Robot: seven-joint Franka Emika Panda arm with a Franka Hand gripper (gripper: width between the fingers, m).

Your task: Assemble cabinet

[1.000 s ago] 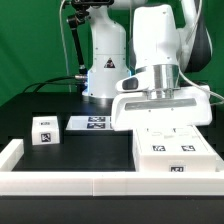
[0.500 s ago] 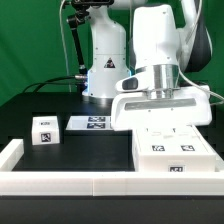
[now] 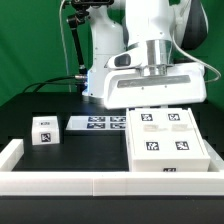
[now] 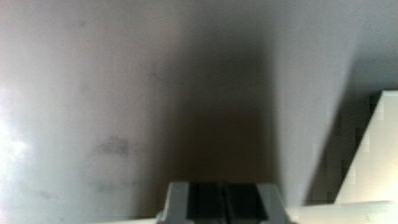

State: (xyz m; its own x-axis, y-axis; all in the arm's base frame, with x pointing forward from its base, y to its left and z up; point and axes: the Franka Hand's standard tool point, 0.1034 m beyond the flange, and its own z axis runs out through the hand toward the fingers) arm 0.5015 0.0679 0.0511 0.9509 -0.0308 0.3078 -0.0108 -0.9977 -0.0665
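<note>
The cabinet's large white box-shaped body [image 3: 166, 142] lies at the exterior view's right, with several square tags on its top face. My gripper [image 3: 150, 103] hangs just over the body's back edge, and its fingertips are hidden behind the body there. In the wrist view the gripper [image 4: 222, 205] has its two fingers pressed together with nothing between them. The blurred greyish table top fills most of that view. A small white cube-like cabinet piece [image 3: 42, 130] with tags stands apart at the exterior view's left.
The marker board [image 3: 95, 122] lies flat between the small piece and the body. A long low white border wall [image 3: 90, 181] runs along the front and turns back at the left corner [image 3: 10, 152]. The robot's base [image 3: 100, 70] stands behind.
My hand has risen and moved slightly to the exterior view's left, uncovering more of the body's top. The body now sits a little further left.
</note>
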